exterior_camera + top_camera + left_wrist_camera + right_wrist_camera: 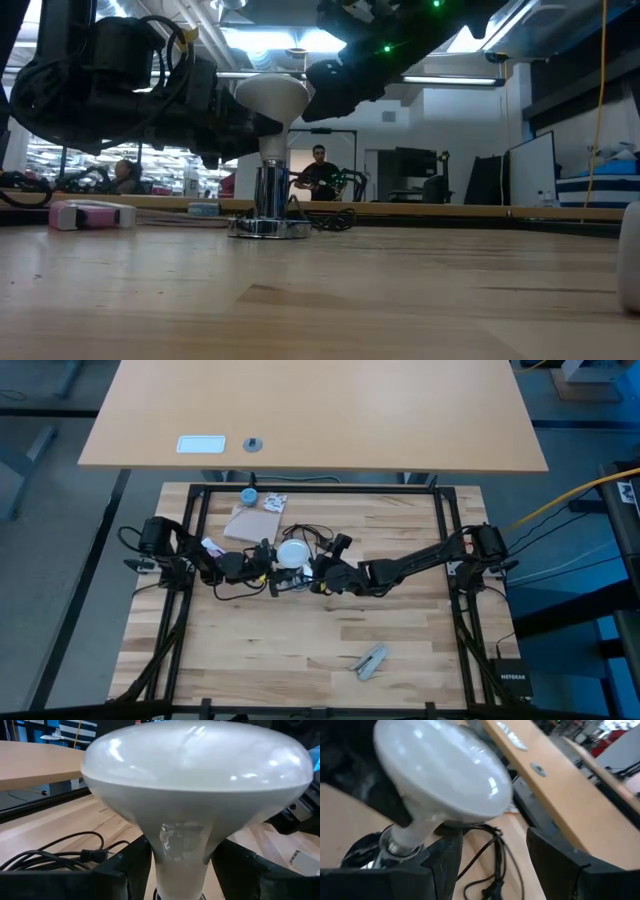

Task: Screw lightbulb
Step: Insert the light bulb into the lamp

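Note:
The frosted-white lightbulb (293,552) stands upright with its neck (270,148) in a chrome socket (270,195) on a shiny round base (270,228) at the table's middle. My left gripper (272,557) reaches in level from the left and is shut on the neck below the wide globe (195,765). My right gripper (318,565) comes in from the right, slanting down, and is open. In its wrist view the lightbulb (445,775) sits off to one side of its fingers (445,865), with only cord and table in the gap. Whether a finger touches the globe's underside I cannot tell. My left gripper pinches the lightbulb's narrow neck (182,845) between its two fingers (135,865), just under the flare of the globe. The fingers come in level from the table's left, one on each side of the neck. The lightbulb stays upright with its lower end in the chrome socket.
A black cord (320,535) loops behind the base. Farther back lie a brown card (255,520) and a small blue cap (248,495). A white and pink piece (90,213) lies at the left, a grey piece (372,660) near the front. People show in the room behind (318,170).

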Tool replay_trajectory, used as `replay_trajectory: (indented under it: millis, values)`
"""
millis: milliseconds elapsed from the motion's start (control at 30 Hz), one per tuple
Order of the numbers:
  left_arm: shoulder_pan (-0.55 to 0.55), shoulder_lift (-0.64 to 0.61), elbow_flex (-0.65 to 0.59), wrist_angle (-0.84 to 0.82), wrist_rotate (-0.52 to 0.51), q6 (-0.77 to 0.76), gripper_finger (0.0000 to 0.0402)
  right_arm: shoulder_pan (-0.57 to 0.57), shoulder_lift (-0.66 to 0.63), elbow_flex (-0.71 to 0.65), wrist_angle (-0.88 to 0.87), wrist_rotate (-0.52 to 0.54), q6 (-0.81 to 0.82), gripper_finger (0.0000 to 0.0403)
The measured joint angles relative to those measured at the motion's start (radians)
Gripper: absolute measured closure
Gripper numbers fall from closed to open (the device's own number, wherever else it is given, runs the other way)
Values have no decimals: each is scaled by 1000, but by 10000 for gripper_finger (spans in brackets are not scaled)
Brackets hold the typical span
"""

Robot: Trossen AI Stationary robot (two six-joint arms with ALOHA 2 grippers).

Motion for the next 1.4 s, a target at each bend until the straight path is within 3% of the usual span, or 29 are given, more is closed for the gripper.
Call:
replay_trajectory:
  millis: [300, 567, 867, 1033, 1400]
  values:
    - [-6, 0, 0, -1, 6, 14, 218, 0, 0, 0, -53, -136, 90, 178]
    - [-39, 0, 0, -9, 8, 66, 218, 0, 5, 0, -136, -233, 271, 178]
    - [-39, -1, 2, -42, 2, 99, 218, 0, 96, 1, -32, -331, 364, 178]
    - [-38, -1, 4, -47, -3, 141, 218, 0, 152, 1, 119, -338, 391, 178]
    - [8, -1, 4, -55, -5, 165, 218, -20, 218, -1, 169, -316, 477, 178]
